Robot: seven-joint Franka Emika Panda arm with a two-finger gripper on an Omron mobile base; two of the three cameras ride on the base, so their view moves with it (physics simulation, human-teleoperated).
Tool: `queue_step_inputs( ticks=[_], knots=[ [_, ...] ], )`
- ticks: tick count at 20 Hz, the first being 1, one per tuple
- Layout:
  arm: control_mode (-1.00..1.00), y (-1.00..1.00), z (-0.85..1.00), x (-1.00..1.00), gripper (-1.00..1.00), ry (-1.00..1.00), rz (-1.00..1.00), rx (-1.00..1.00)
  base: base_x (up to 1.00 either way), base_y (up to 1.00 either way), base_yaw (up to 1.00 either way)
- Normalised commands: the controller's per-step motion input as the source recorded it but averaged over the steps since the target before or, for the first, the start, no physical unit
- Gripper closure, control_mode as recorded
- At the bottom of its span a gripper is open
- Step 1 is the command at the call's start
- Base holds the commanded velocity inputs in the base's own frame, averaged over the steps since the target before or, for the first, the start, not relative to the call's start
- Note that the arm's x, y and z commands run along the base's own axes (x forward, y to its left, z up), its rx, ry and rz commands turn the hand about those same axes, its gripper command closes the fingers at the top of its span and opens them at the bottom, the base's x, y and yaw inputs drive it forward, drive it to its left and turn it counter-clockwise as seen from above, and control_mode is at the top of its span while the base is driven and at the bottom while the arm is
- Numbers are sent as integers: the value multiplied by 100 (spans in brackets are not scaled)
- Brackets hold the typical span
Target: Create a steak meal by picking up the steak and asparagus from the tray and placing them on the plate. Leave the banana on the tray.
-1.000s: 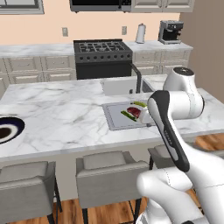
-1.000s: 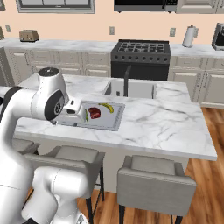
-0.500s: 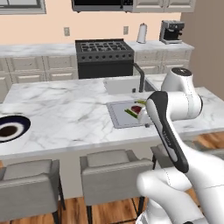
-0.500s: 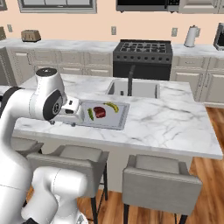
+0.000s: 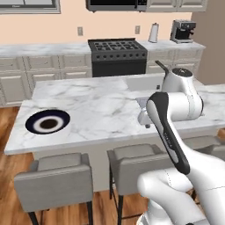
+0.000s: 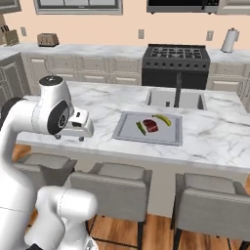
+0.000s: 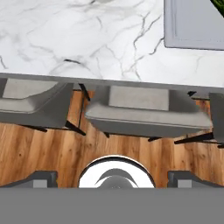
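Gripper (image 6: 68, 137) over counter, asparagus (image 6: 141, 128) diagonal

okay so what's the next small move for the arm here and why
Probably swing the gripper toward the tray and over the steak. The steak, asparagus and banana all lie on the tray, the plate holds nothing, and the gripper hangs over the counter edge, beside the tray.

Steak (image 6: 151, 126), asparagus (image 6: 141, 128) and banana (image 6: 163, 119) are lying on the tray (image 6: 126, 132) before the sink (image 6: 176, 99); the plate (image 5: 47, 122) is sitting far left.
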Motion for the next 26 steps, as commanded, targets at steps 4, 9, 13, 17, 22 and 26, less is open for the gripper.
queue_step_inputs(
  ticks=[4,9,13,17,22,26],
  knots=[
    [100,0,0,0,-100,0,0,0,6,63,0],
    [100,0,0,0,-100,0,0,0,29,30,0],
    [100,0,0,0,-100,0,0,0,50,4,0],
    [100,0,0,0,-100,0,0,0,57,0,0],
    [100,0,0,0,-100,0,0,0,56,5,-1],
    [100,0,0,0,-100,0,0,0,54,12,-5]
  ],
)
